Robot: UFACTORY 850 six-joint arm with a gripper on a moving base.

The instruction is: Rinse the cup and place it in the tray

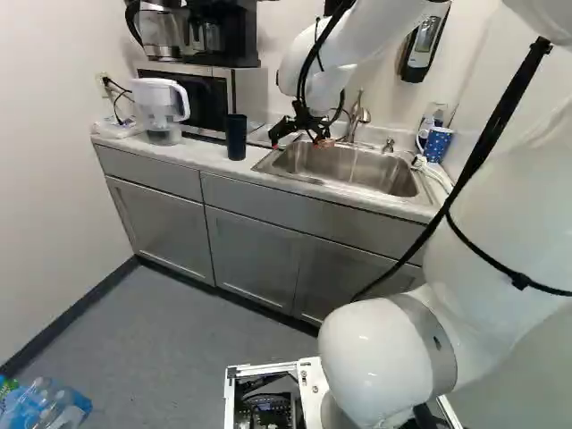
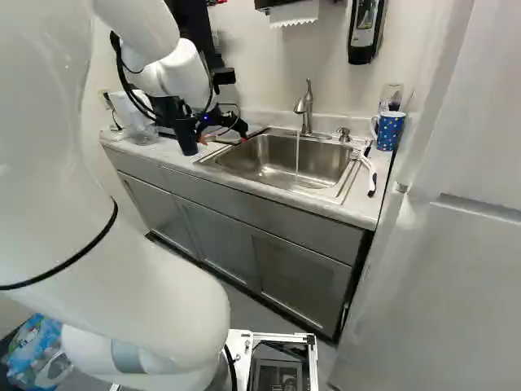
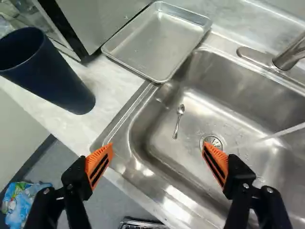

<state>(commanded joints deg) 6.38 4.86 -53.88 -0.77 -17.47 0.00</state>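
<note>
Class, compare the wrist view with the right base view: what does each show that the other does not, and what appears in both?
Only the wrist view: the spoon in the sink and the drain.
Only the right base view: the spotted blue mug and the wall dispenser.
Both: the dark cup, sink, faucet, running water and gripper.

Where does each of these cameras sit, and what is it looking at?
Left base view: on the base, behind and left of the arm, facing ahead and slightly down toward the sink; the arm fills much of its right side.
Right base view: behind and right of the arm, facing the same way; the arm fills its left side.
Wrist view: on the wrist, looking along the gripper, whose open fingers frame the sink, with the metal tray beyond.
All three share the sink and dark blue cup.
</note>
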